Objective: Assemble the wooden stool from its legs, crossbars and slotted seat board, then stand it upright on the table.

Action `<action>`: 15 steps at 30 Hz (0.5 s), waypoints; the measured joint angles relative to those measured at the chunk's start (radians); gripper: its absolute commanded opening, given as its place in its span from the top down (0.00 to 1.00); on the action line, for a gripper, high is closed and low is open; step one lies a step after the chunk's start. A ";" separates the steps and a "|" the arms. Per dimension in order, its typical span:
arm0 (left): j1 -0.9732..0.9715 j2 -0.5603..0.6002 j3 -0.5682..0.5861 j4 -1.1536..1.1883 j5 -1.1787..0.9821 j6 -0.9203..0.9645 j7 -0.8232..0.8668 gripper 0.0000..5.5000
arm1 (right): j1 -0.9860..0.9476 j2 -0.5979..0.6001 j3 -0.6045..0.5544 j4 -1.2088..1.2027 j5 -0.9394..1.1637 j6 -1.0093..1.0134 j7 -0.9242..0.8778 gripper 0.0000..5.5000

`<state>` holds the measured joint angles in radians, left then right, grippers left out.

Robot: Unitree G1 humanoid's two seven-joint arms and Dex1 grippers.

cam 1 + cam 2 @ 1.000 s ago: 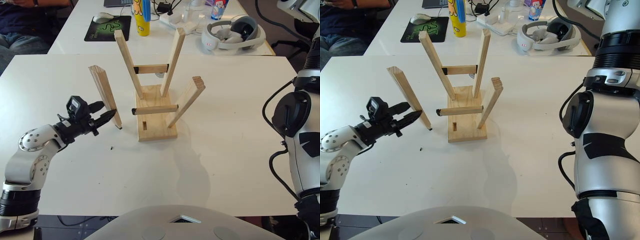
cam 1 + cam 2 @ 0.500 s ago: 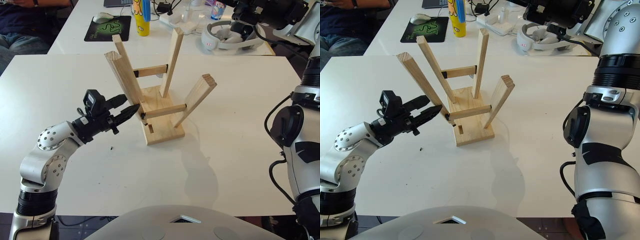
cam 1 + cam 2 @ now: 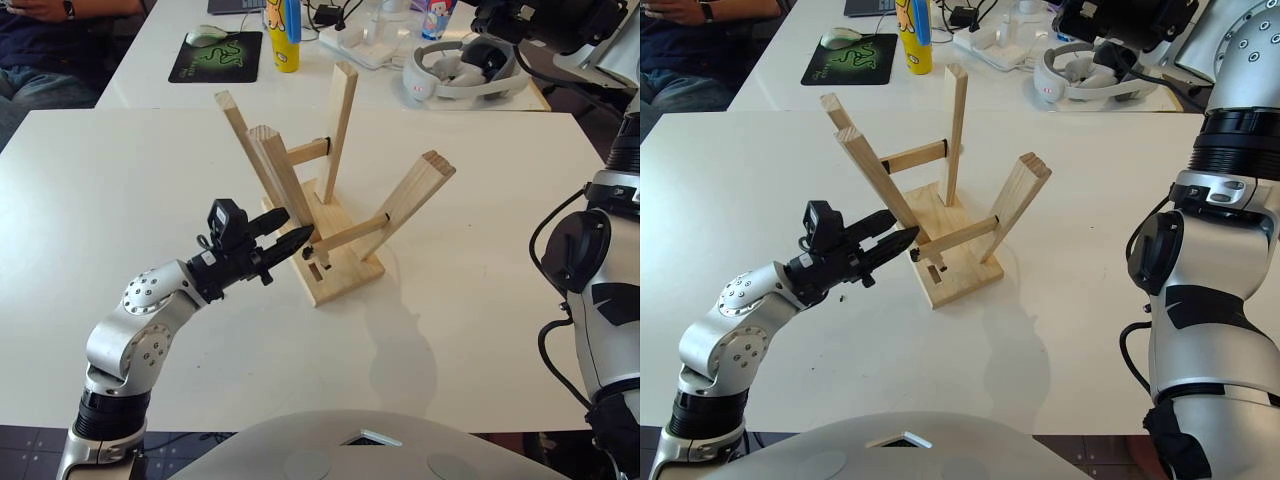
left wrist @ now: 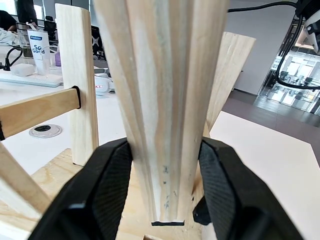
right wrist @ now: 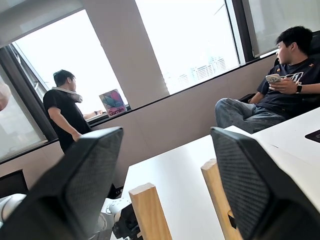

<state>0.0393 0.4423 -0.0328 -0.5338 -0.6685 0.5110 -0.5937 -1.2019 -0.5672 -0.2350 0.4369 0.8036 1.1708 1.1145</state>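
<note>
1. The left claw (image 3: 296, 228) is clamped on the loose leg (image 3: 283, 175), gripping low down near its bottom end. The wrist view shows one dark finger (image 4: 107, 190) pressed on each narrow side edge of the wood.
2. The stool is upside down. The seat board (image 3: 345, 280) lies flat on the surface (image 3: 480, 300), and three legs already stand up out of it, tied by the far crossbar (image 3: 310, 152) and the near crossbar (image 3: 350, 235).
3. The key relation is that the held leg's long axis runs steeply up and leans away from the board towards the robot's left. Its foot sits right at the board's near-left corner.
4. An open slot (image 3: 322, 270) shows just beside that foot, a little nearer the robot. I can't tell whether the foot has entered a slot at all, though it looks perched rather than seated.
5. The near crossbar's free end points straight at the held leg and sits touching it or nearly so. My read is that the leg must tip more upright and slide down while taking that end.
6. The left arm is the one on the job. The right claw (image 5: 166, 132) hangs high and well apart from the stool, with its fingers spread wide and nothing between them.
7. One risk is that pushing down at this tilt could skid the board across the surface.
</note>
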 measured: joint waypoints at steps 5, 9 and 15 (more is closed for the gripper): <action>0.042 -0.006 -0.011 -0.013 0.050 -0.041 0.011 0.63 | 0.000 0.000 -0.020 -0.004 0.001 0.000 -0.012 0.41; 0.108 -0.027 -0.015 0.081 0.171 -0.217 0.015 0.63 | 0.001 -0.001 -0.028 -0.005 0.002 0.000 -0.020 0.41; 0.200 -0.066 -0.058 0.148 0.324 -0.405 0.046 0.63 | -0.001 -0.001 -0.023 0.018 0.000 -0.002 -0.012 0.41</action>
<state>0.2397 0.3758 -0.0910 -0.3856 -0.3446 0.1061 -0.5477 -1.2027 -0.5682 -0.2581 0.4548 0.8036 1.1692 1.1027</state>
